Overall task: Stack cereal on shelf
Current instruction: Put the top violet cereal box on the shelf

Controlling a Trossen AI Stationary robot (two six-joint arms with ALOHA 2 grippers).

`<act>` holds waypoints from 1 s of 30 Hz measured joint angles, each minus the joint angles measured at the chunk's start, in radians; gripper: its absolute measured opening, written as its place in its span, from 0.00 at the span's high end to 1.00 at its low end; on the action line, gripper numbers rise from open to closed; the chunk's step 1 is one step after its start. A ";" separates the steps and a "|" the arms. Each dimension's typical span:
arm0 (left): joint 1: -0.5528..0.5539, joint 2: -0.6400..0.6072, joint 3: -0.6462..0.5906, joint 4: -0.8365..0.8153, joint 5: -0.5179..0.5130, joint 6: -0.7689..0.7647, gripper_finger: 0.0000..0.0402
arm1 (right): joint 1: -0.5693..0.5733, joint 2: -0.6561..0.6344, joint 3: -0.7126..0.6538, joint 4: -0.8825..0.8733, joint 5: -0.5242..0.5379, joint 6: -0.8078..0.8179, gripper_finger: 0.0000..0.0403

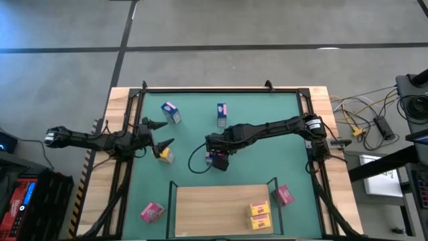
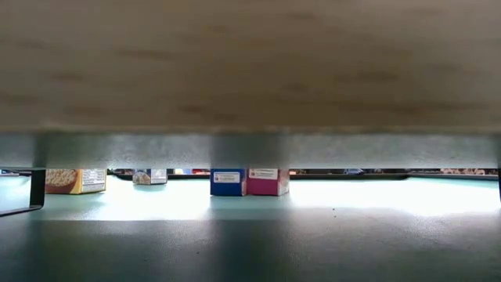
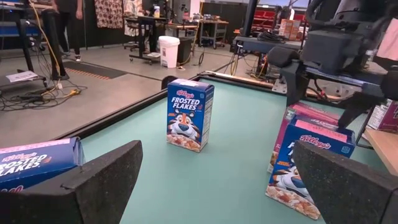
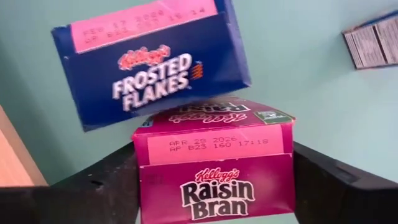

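My right gripper [image 1: 217,159] stands over the mat's middle, fingers pointing down on either side of a pink Raisin Bran box [image 4: 217,165], closing on it. A blue Frosted Flakes box [image 4: 149,65] stands right beside it; both rest on their bottoms on the green mat [image 2: 228,182] [image 2: 267,182]. My left gripper [image 1: 160,134] is open and empty at the mat's left. The shelf [image 1: 221,211], a light-wood board with dark posts, lies at the near edge and holds two yellow boxes [image 1: 259,214]. A pink box [image 1: 283,195] is at its right edge. My right gripper is closing on the pink box's two narrow sides near its top [image 4: 142,180] with its two fingers [image 4: 106,183]. The fingers come from above, pointing down. The box stands upright with its bottom on the mat [image 2: 267,192].
More boxes on the mat: a blue one [image 1: 170,112] far left, a blue one [image 1: 221,114] standing far centre, a yellow one [image 1: 165,155] by my left gripper, a pink one [image 1: 152,212] near left. A dark frame [image 1: 200,89] edges the mat. People stand in the room behind [image 3: 62,12].
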 joint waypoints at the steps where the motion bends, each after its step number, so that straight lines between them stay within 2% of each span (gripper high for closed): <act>1: 0.000 0.000 0.000 0.000 0.000 0.000 0.01 | 0.000 0.000 0.003 -0.002 -0.001 0.030 0.28; 5: 0.000 0.000 0.000 0.000 0.000 0.000 0.01 | 0.001 0.000 0.014 -0.001 -0.005 0.178 0.27; 11: 0.000 0.000 0.000 0.000 0.000 0.000 0.01 | 0.016 0.000 0.058 -0.065 0.005 0.487 0.23; 17: 0.000 0.000 0.000 0.000 0.000 0.000 0.01 | 0.068 0.000 0.107 -0.141 0.007 0.760 0.23; 30: 0.000 0.000 0.000 0.000 0.000 0.000 0.01 | 0.223 0.000 0.159 -0.236 0.085 1.071 0.23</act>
